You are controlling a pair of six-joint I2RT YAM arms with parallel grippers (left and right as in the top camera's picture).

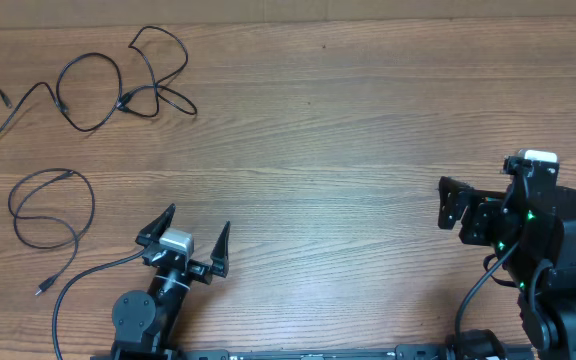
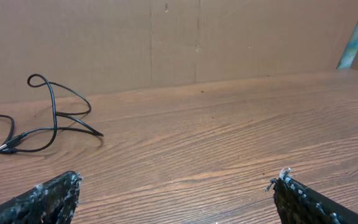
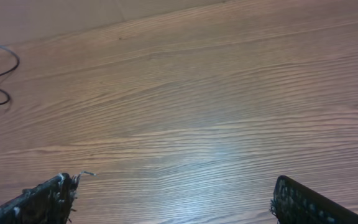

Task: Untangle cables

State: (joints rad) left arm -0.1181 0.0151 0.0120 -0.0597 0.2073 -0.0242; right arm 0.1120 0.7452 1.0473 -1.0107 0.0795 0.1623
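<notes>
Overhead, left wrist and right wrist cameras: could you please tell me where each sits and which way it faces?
Overhead: fixed above the table, looking straight down; shows the left end effector and right end effector, both open.
Left wrist: rides behind the left end effector, low, looking across the table toward the tangled cables and back wall; its fingers frame the bottom corners.
Right wrist: rides behind the right end effector, angled down at the table; its fingers show below.
Shared: overhead and left wrist both show the tangled cables.
</notes>
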